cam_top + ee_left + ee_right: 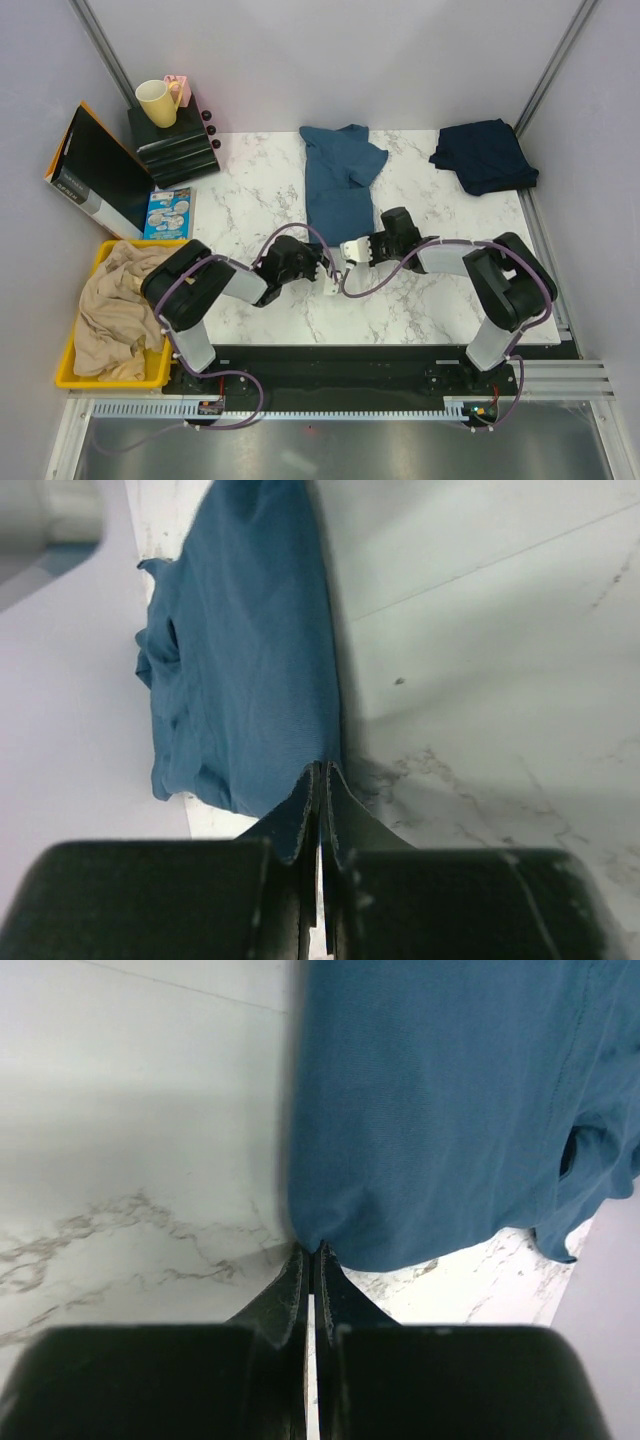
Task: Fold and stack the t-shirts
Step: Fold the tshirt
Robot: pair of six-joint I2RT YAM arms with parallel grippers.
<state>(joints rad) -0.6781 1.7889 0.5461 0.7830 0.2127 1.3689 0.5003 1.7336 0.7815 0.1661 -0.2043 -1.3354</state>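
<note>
A steel-blue t-shirt [338, 185] lies partly folded in the middle of the marble table, its hem toward the arms. The navy t-shirt [484, 155] sits folded at the back right. My left gripper [325, 259] and right gripper [352, 247] meet close together at the near hem. In the left wrist view the left gripper [325, 767] is shut, pinching the edge of the blue t-shirt [250, 660]. In the right wrist view the right gripper [312, 1249] is shut on a near corner of the same t-shirt [450, 1110].
A yellow bin [62, 375] holding beige cloth [110, 300] stands at the front left. At the back left a yellow mug [155, 102] sits on a black case [175, 148], beside a leaning black box [95, 172] and a blue booklet [170, 213].
</note>
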